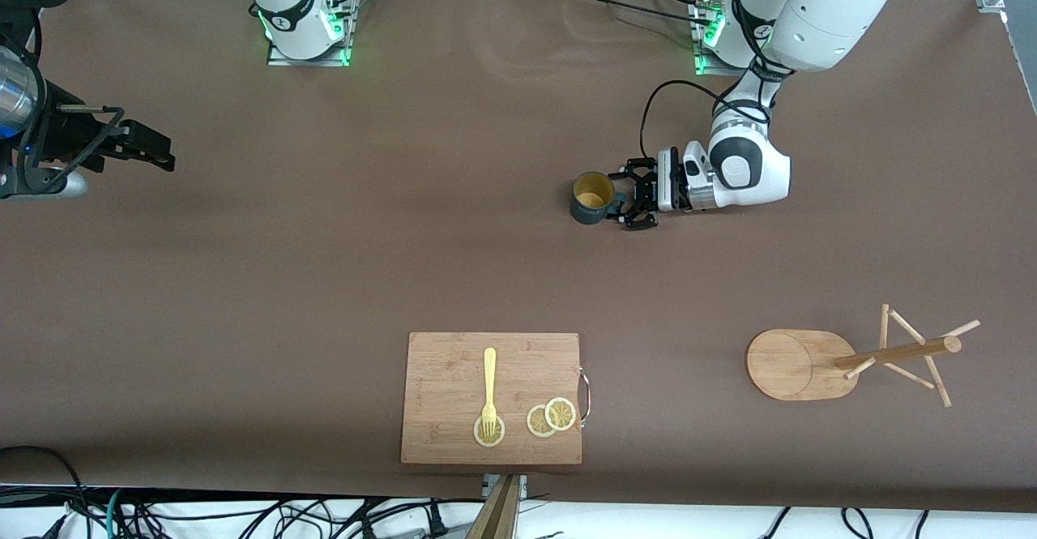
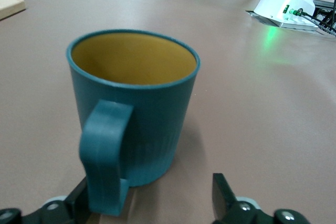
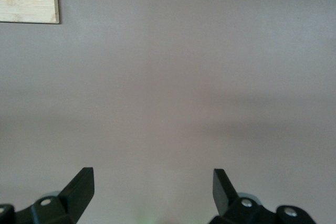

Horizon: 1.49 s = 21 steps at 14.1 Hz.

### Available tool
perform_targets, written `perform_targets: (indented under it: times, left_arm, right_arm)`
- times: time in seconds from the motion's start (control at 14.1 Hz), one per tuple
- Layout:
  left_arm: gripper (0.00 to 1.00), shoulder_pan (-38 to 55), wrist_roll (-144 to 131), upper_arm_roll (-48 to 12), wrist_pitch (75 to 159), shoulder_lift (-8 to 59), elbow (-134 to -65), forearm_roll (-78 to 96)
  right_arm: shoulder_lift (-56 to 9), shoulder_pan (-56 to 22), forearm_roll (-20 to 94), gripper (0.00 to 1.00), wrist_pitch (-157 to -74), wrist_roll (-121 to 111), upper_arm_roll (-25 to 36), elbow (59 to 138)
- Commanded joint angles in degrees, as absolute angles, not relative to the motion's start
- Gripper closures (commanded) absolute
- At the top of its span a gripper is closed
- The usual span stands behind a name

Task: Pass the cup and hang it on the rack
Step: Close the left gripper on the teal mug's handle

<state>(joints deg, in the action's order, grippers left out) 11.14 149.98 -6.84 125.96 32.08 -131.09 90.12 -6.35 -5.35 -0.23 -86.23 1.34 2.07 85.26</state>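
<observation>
Nearest the front camera, on the brown counter (image 1: 324, 280), lies a rectangular bamboo cutting board (image 1: 454, 377) with a yellow fork (image 1: 488, 389) and three lemon slices (image 1: 551, 417) on it; the fork's tines rest on one slice, the other two overlap each other beside the board's metal handle.

A little farther back, toward the left arm's end of the counter, the rack (image 1: 798, 365) stands on its rounded oval base. In the front view its thick post runs away from the base toward that same end of the counter (a matter of the high camera's slant, most likely), with thin dowel pegs (image 1: 907, 328) sticking out around the post's top.

Farther still, near the middle of the counter, the cup (image 1: 591, 197) stands upright with its mouth up and mustard-yellow inside showing. Its long axis is vertical, and its handle (image 2: 105, 156) points toward the left end effector (image 1: 636, 195).

That end effector reaches in at a slant, tilted down toward the counter, its jaws apart on either side of the handle. One finger (image 2: 79, 200) sits right at the handle, the other (image 2: 223, 195) stands clear of it, so the cup is not yet gripped.

The right end effector (image 1: 150, 148) waits over bare counter at the right arm's end, well apart from the cup, jaws wide open and empty.
</observation>
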Motion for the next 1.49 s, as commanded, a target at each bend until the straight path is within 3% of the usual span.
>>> perform_targets:
  times: [0.0, 0.14, 0.28, 0.78, 1.13, 1.42]
  left_arm:
    - [0.6, 11.3, 152.4, -6.9, 125.8, 31.9, -132.3, 91.9]
    - [0.84, 11.3, 152.3, -6.9, 125.8, 31.8, -132.3, 92.0]
    - [1.0, 11.1, 152.2, -6.9, 125.8, 31.8, -132.3, 92.0]
    - [1.0, 9.1, 139.0, -6.6, 123.7, 28.3, -132.3, 91.1]
    - [1.0, 5.9, 110.9, -6.6, 121.0, 16.8, -132.2, 80.2]
    - [1.0, -2.3, 83.0, -6.2, 110.2, 9.2, -130.9, 72.9]
  right_arm:
    - [-6.2, -4.7, -2.3, 0.0, -85.6, 0.5, 0.7, 83.2]
    - [-6.3, -4.2, -2.0, 0.0, -86.1, 0.4, 1.0, 83.0]
    - [-6.9, -4.2, -1.9, 0.0, -86.0, 1.2, 1.0, 82.9]
    - [-6.9, -4.4, -1.9, 0.0, -86.7, 1.6, 0.9, 83.0]
    - [-6.9, -4.4, -1.8, 0.0, -86.7, 1.6, 0.9, 83.0]
    - [-6.9, -4.5, -1.7, 0.0, -86.7, 1.6, 0.8, 82.9]
